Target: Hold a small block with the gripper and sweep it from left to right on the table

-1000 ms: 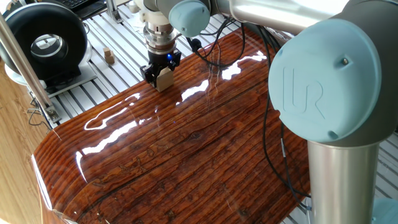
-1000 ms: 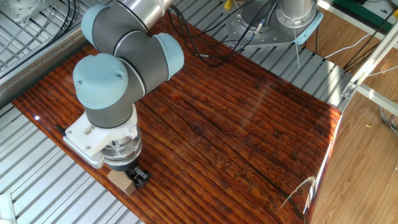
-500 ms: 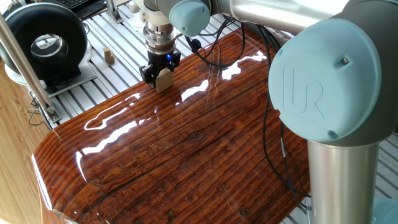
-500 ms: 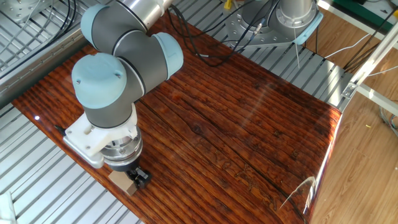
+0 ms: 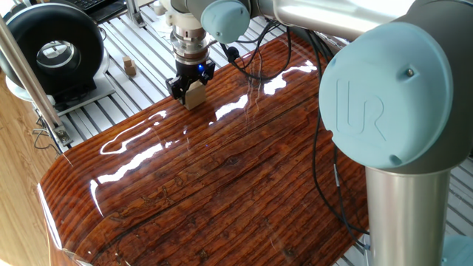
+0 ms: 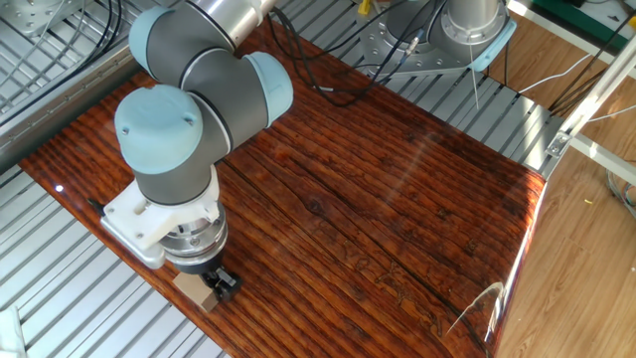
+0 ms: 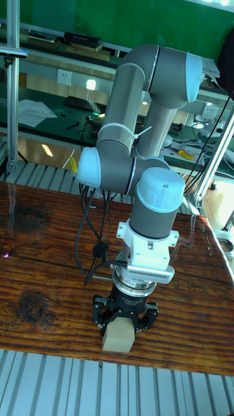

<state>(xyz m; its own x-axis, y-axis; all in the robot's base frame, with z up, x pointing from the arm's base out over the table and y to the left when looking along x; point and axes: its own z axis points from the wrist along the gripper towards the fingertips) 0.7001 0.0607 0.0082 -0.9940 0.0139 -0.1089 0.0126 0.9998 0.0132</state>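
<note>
Worktop: glossy reddish-brown board, striped grain, rounded corners, spread beneath the jaws.
Jaws: black two-fingered claw under a silver cylindrical wrist, closed on the small block.
Small block: plain light-tan wooden cube, pinched between the jaws at the worktop's edge.

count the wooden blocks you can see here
3: the small block held in the gripper at the table edge, and two tiny wooden pieces on the slatted aluminium surface. Others could be hidden behind the arm.

A robotics lab: slatted aluminium bench, cluttered workbenches behind.
</note>
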